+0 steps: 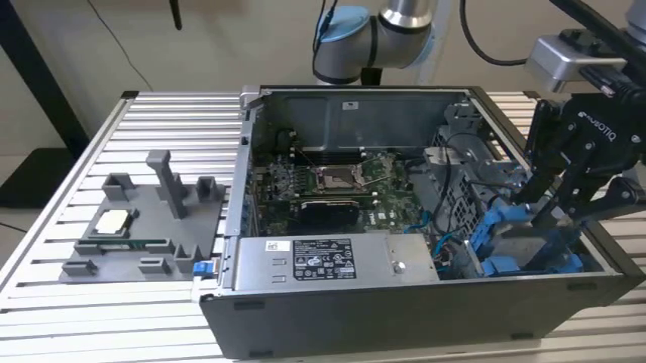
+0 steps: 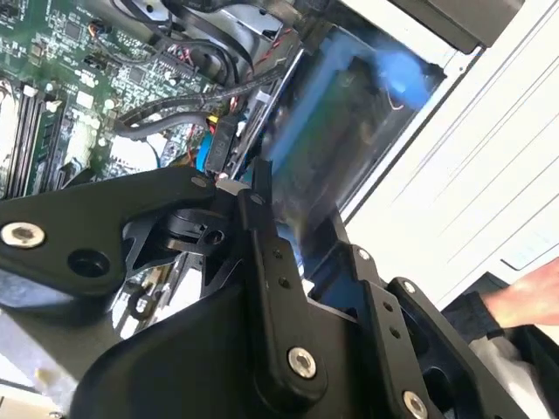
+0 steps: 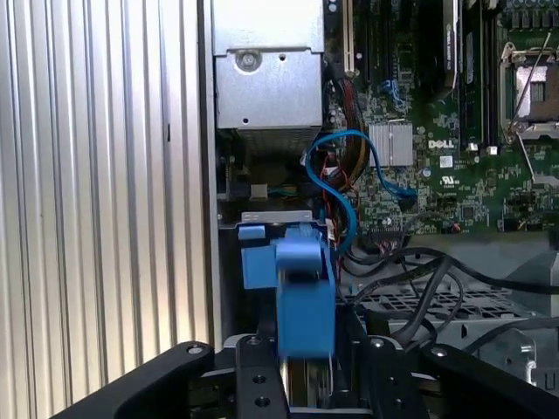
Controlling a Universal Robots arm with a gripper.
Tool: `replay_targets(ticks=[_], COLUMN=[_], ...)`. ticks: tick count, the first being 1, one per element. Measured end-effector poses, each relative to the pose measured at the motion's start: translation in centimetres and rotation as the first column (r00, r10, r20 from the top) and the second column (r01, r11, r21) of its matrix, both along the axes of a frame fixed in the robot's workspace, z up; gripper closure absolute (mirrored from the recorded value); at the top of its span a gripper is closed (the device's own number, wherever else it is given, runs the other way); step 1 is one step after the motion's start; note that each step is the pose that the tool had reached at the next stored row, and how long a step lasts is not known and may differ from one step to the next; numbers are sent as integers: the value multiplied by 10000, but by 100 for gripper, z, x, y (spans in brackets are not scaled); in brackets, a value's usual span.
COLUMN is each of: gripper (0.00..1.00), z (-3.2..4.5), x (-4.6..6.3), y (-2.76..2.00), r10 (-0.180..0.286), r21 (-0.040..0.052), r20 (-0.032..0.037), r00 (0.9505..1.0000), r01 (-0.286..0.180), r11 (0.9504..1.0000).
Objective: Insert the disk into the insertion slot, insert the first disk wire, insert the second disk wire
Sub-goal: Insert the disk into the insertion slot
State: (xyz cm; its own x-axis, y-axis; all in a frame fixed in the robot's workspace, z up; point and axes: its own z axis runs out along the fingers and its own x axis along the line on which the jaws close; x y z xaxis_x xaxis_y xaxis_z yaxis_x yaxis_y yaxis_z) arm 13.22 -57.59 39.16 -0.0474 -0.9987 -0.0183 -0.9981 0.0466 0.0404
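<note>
Right now your claw (image 1: 547,215) has let go of the disk (image 1: 501,227). You'll find the disk at about 4 o'clock inside the open computer case (image 1: 404,318) in the exterior view.

This looks to me like a robotics lab or test workshop. The desk (image 1: 71,310) is a bare bench of ribbed aluminium profiles, with a robot arm (image 1: 379,30) rising at its far edge. An opened computer case (image 1: 404,325) sits on it, and a grey plastic fixture (image 1: 151,227) with slots and posts stands toward the exterior view's left edge.
</note>
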Motion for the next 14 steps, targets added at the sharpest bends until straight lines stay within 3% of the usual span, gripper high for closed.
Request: replay_targets(ticks=[3, 4, 8, 9, 12, 14], gripper=[60, 60, 60, 60, 60, 60], z=[54, 55, 53, 52, 41, 21], x=[-5, -10, -38, -41, -43, -55], y=[21, 35, 94, 106, 123, 137], r10=[0, -2, -3, -4, -1, 8], r21=[12, 65, 511, 579, 594, 592], r20=[0, 2, 112, 161, 442, 568], r00=[10000, 10000, 9999, 9999, 9990, 9984], r01=[0, 2, -3, -5, -25, -41], r11=[10000, 10000, 9987, 9983, 9982, 9982])
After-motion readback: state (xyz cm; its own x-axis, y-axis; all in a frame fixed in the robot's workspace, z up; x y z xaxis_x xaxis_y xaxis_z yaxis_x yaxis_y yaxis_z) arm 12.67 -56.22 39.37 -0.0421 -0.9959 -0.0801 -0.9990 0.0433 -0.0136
